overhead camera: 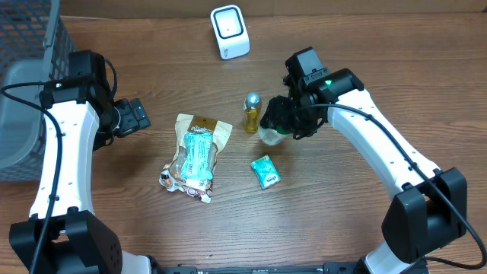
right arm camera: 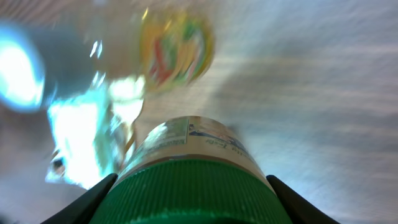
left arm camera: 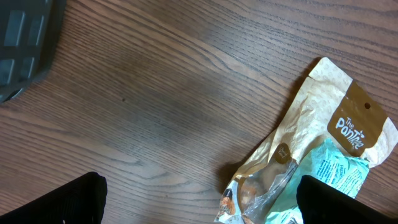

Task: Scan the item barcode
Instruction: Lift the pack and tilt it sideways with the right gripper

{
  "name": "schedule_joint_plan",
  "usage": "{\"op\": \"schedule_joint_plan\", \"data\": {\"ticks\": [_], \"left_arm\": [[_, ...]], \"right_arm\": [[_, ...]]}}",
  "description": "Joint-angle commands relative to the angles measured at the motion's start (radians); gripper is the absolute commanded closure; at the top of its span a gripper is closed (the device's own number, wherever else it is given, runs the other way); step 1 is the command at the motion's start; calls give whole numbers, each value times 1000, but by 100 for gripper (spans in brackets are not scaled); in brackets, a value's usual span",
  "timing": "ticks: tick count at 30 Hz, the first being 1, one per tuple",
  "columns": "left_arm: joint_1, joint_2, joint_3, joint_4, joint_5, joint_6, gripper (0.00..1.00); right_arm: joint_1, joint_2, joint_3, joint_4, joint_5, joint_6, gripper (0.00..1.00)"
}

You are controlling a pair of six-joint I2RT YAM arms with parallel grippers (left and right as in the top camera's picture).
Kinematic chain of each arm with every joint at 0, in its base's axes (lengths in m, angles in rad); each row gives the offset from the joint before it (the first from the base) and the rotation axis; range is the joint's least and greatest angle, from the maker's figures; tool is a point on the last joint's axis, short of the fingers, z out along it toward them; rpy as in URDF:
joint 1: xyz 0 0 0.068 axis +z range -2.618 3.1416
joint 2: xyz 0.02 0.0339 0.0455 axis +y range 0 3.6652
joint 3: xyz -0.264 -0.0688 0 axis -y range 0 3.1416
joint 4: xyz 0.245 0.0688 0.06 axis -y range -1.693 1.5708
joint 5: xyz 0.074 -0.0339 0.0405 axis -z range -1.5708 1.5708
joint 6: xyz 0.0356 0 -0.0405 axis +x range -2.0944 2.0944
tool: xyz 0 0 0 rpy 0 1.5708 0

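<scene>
- Overhead view:
  - The right gripper [overhead camera: 275, 125] sits right of centre and is clamped on a green-capped jar [overhead camera: 268, 135]. The gripper body hides most of the jar.
  - The jar is low over the tabletop [overhead camera: 342, 221] and well apart from the white barcode scanner [overhead camera: 229, 31] at the top centre. By judgement, the scan has not yet been made.
  - A small yellow bottle with a silver cap [overhead camera: 252, 112] stands just left of the held jar, so any lift must clear it.
  - A teal packet [overhead camera: 265, 172] lies below it, and a snack pouch [overhead camera: 194, 152] lies left of centre.
  - The left gripper [overhead camera: 141, 116] is released and empty at the left. It is parked near the grey basket [overhead camera: 30, 84], apparently to leave the scanner path free.
- Left wrist view:
  - The fingers [left arm camera: 62, 202] show at both lower corners, spread wide, with wood and part of the snack pouch between them.
  - The snack pouch [left arm camera: 311, 155] lies at the right, untouched.
  - A corner of the basket [left arm camera: 25, 43] shows at the upper left.
- Right wrist view:
  - The jar [right arm camera: 193, 168] fills the lower centre, with its ribbed green cap spanning the gap between both fingers [right arm camera: 84, 205].
  - Part of the label shows above the cap, and no barcode is legible.
  - The background is blurred.
</scene>
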Motion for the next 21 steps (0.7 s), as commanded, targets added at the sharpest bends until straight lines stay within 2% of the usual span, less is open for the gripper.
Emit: {"op": "schedule_joint_plan", "data": {"ticks": [1,12,15,21], "left_arm": [[0,0,5,1,-2,0,0],[0,0,5,1,-2,0,0],[0,0,5,1,-2,0,0],[0,0,5,1,-2,0,0]], "right_arm": [[0,-31,25,-37,-146,0,70],[0,-31,25,-246,-274,0,66],[0,-31,25,-272,-277,0,80],[0,-31,25,-286,-315,44,83]]}}
